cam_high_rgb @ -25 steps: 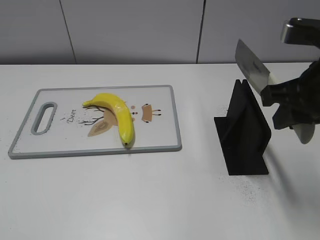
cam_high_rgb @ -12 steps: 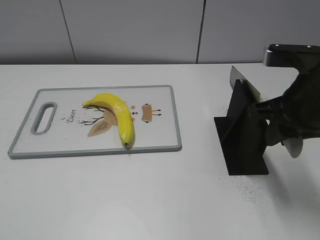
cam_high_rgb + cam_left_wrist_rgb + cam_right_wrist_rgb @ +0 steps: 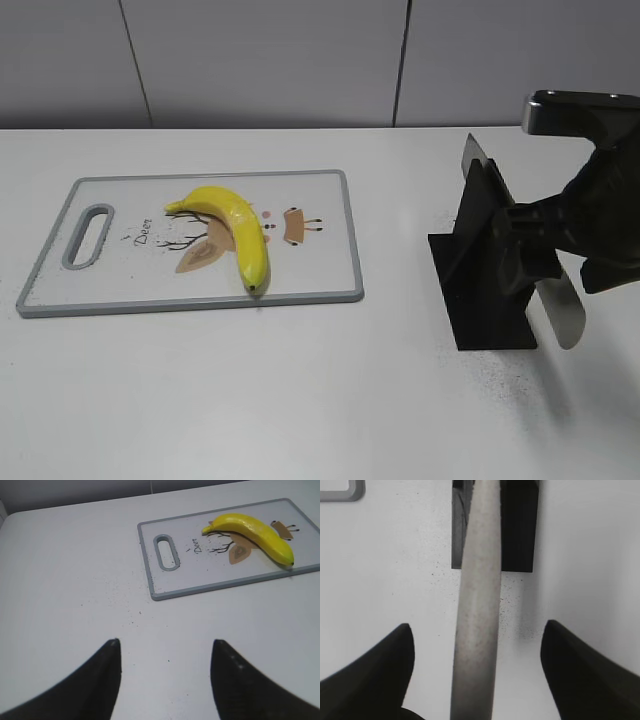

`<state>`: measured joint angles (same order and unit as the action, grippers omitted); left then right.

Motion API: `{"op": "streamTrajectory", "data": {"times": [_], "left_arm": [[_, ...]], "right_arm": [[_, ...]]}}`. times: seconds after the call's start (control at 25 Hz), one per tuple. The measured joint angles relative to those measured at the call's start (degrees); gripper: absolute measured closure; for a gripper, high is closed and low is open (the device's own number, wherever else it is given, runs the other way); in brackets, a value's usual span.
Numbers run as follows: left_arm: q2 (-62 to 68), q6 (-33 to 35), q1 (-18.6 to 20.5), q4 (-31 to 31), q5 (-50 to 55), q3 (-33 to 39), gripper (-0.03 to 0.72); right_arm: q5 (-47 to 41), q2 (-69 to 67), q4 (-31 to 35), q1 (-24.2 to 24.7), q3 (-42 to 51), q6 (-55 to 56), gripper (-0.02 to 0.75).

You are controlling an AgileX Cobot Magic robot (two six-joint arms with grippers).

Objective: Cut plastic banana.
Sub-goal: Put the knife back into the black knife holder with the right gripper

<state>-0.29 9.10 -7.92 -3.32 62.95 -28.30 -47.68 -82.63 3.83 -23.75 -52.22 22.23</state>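
A yellow plastic banana (image 3: 238, 225) lies in one piece on a white cutting board (image 3: 320, 270) at the left; both also show in the left wrist view, the banana (image 3: 252, 529) on the board (image 3: 200, 577). A knife (image 3: 562, 308) with a white handle (image 3: 477, 580) rests in a black slotted holder (image 3: 485, 295) at the right, its blade tip sticking out the far side. My right gripper (image 3: 477, 625) is open, its fingers wide on either side of the handle and not touching it. My left gripper (image 3: 165, 642) is open and empty over bare table, short of the board.
The white table (image 3: 300, 400) carries dark specks near the holder (image 3: 520, 530). A grey wall runs along the back. The board's handle slot (image 3: 166, 552) faces my left gripper.
The right arm has come down and brought the knife from the air above the holder into its slot. The banana and board have not moved.
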Motion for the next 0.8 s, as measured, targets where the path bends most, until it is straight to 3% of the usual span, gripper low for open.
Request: {"op": "streamTrajectory", "data": {"times": [0.4,0.64,0.8], "left_arm": [[0.0,0.0,0.5,0.0,-0.2,0.0,0.136],[0.0,0.0,6.7,0.0,-0.4,0.0,0.136],[0.0,0.0,8.2,0.0,-0.4,0.0,0.136]], "right_arm": [[-2.3,12.6,0.0,-0.1,0.2,-10.3,0.117],[-2.3,28.3,-0.2,-0.1,9.0,-15.9,0.134],[-3.8,38.8,-1.2,-0.1,15.1,-18.0,0.149]]}}
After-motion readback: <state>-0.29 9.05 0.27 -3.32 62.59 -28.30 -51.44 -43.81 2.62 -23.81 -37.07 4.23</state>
